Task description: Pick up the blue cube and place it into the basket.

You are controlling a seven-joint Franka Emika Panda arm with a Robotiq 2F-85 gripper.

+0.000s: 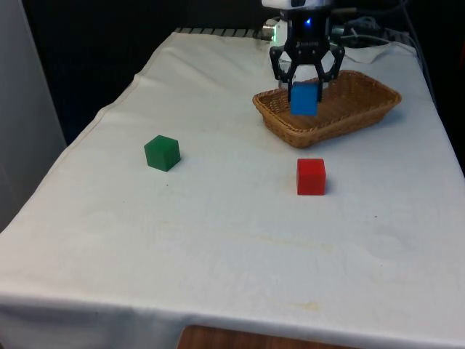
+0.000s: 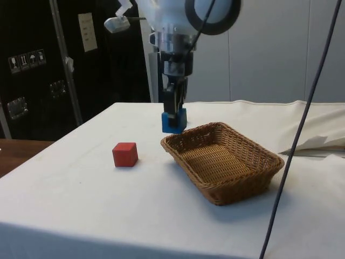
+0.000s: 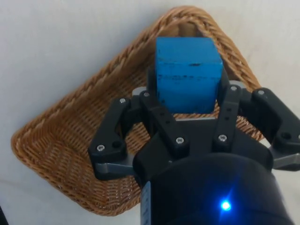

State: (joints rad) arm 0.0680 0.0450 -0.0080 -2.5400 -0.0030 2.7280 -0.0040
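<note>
Blue cube [image 1: 304, 99] in the claw [image 1: 305, 86], above the basket [image 1: 363, 109].

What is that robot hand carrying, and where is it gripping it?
The hand holds the blue cube, pinched by its upper part between two opposite sides, in the air above the basket.

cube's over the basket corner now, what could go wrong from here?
1. The blue cube hangs in the gripper near the basket rim's corner, not its middle; released here, it might clip the rim and bounce out.
2. Descending here could push the cube onto the wicker edge and tip the basket.
3. A cube that escapes could roll toward the red cube nearby.
</note>
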